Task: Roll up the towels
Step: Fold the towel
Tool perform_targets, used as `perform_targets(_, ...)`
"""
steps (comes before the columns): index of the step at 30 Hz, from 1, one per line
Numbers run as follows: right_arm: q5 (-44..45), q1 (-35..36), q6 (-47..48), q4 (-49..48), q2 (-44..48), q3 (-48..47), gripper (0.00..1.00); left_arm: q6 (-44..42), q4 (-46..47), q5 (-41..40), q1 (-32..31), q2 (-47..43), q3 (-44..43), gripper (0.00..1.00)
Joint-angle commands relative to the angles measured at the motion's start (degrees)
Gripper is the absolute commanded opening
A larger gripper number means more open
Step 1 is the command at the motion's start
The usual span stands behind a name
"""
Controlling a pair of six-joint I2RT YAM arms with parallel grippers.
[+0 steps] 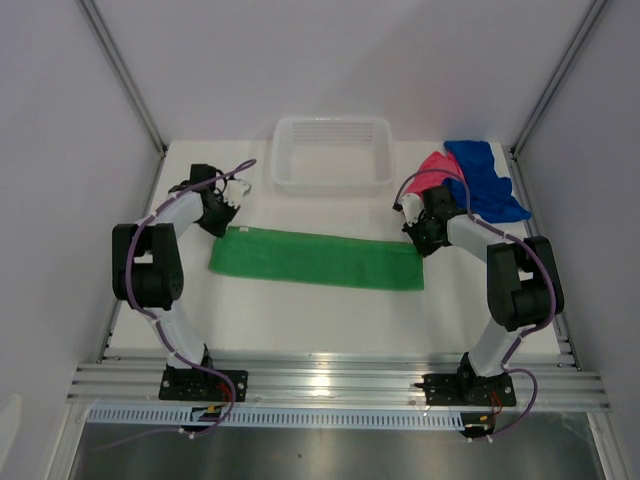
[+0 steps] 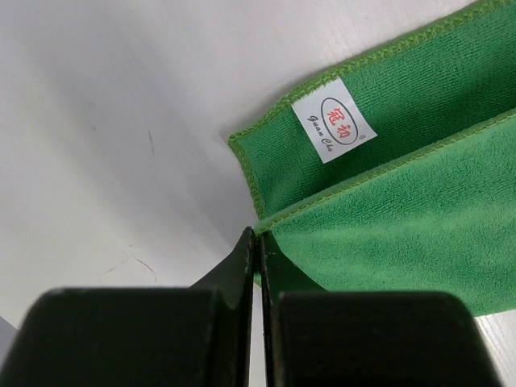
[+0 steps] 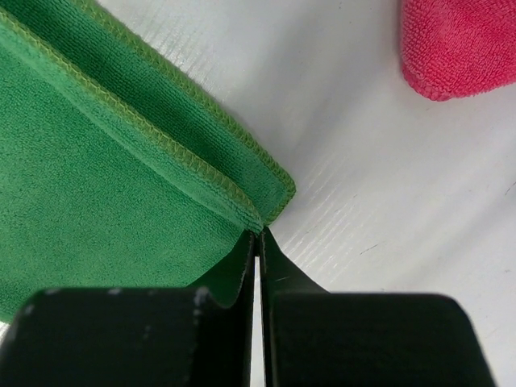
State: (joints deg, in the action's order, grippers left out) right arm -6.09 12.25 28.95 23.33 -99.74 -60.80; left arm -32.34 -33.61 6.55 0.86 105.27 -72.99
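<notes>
From the top view, the green towel (image 1: 315, 260) lies flat in the middle of the frame, folded to a long narrow band. My left gripper (image 1: 226, 220) is at its upper left corner and my right gripper (image 1: 418, 246) at its upper right corner. The pink towel (image 1: 435, 165) and the blue towel (image 1: 485, 180) lie crumpled together in the upper right, beside the white basket (image 1: 333, 185).

In the left wrist view, my fingers are closed and pinch the corner of the upper layer. The lower layer shows a white label (image 2: 334, 119) with red signs.

In the right wrist view, my fingers are closed too, pinching the stitched corner of the upper layer. The pink towel (image 3: 459, 44) is in the upper right.
</notes>
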Motion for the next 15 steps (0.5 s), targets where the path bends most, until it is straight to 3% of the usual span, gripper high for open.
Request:
perform_targets(1,0.5,-0.5,-1.4,-1.9,0.1,0.2,0.0,1.8,0.6,-2.1,-0.2,0.6,-1.9,0.01)
perform_targets(13,1.4,-0.6,-2.6,-2.4,0.3,-0.6,0.0,2.4,0.6,-2.6,-0.2,1.2,-2.6,0.01)
perform_targets(15,2.6,-0.6,-3.2,-3.5,0.0,-0.3,0.07,2.4,0.6,-2.6,-0.2,1.3,-2.4,0.03)
